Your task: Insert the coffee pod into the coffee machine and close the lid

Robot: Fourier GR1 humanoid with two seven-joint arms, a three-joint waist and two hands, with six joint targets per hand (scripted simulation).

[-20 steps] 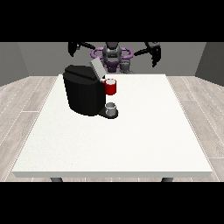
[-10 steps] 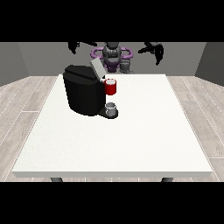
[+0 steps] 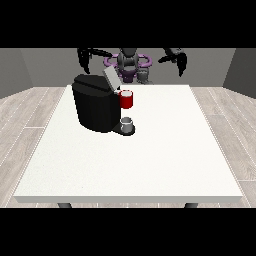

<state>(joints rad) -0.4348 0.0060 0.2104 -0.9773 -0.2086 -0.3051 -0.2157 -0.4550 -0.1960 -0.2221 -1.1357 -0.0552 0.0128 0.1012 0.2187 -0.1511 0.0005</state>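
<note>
A broad, matte white table [image 3: 150,165] spreads over pale wood-plank flooring [image 3: 30,120]. On it sits my boxy black coffee machine [image 3: 95,107], lid [image 3: 111,78] tilted up, with a red thing at the machine [image 3: 126,99]. A grey cup rests at its base. Beyond, both my hands [image 3: 84,59] [image 3: 181,62] hang raised; whether their fingers are curled I cannot tell.

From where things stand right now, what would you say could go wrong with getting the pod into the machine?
1. The coffee machine stands between the hand at the view's left and the red thing, perhaps the pod, so a direct reach might knock the machine.
2. The raised lid and the grey cup at the machine sit close to that red thing; a hand coming down could bump either.
3. Both hands, including the one at the view's right, hang far from it, so a long reach is needed.
</note>
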